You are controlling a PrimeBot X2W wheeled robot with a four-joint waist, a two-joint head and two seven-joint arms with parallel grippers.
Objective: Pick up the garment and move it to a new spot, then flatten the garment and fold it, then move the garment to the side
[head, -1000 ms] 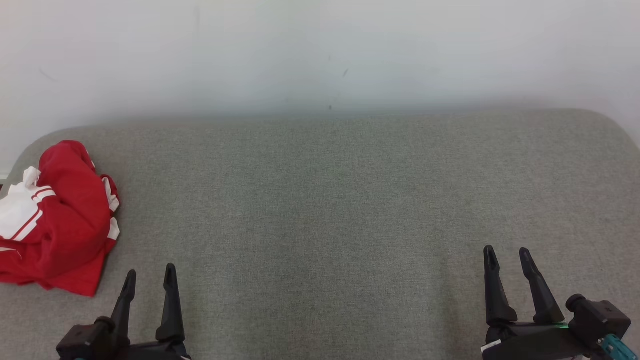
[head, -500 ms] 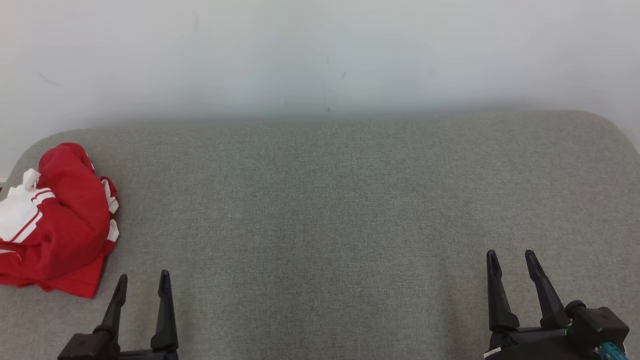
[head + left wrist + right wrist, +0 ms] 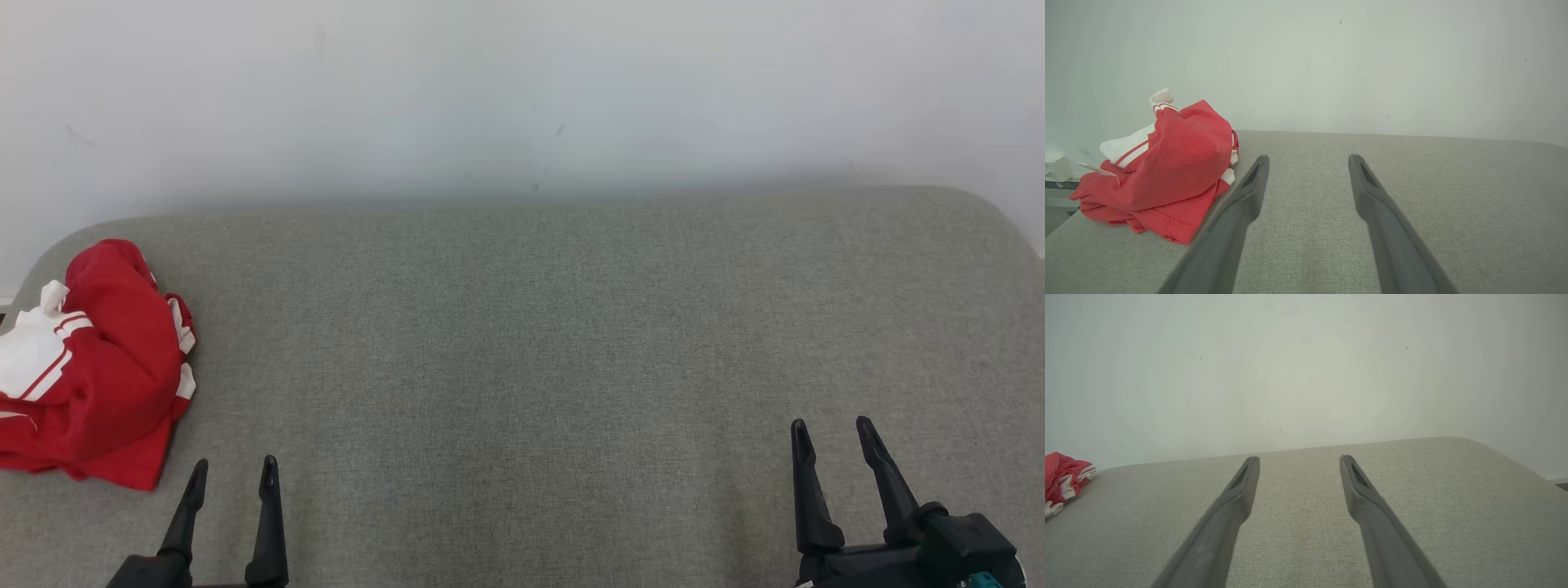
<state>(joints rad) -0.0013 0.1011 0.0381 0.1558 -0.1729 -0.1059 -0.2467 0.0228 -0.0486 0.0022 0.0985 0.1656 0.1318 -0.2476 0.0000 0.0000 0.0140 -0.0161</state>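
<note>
A red garment (image 3: 98,367) with white panels and red stripes lies crumpled in a heap at the far left of the grey padded surface (image 3: 522,343). In the left wrist view the garment (image 3: 1171,171) sits just left of my fingers, apart from them. My left gripper (image 3: 233,469) stands open near the front edge, right of the heap's lower corner, with nothing between its fingers. At the lower right my right gripper (image 3: 833,429) is open and holds nothing. The right wrist view catches an edge of the garment (image 3: 1063,477) at its far left.
A pale wall (image 3: 522,90) rises directly behind the surface. The surface's back corners are rounded, and its left edge runs beside the garment. A small white box (image 3: 1061,168) sits on a ledge beyond that left edge.
Both grippers have drawn back toward the bottom of the head view, the left one more. The head camera has tilted slightly, shifting the whole scene down. The garment lies unmoved.
</note>
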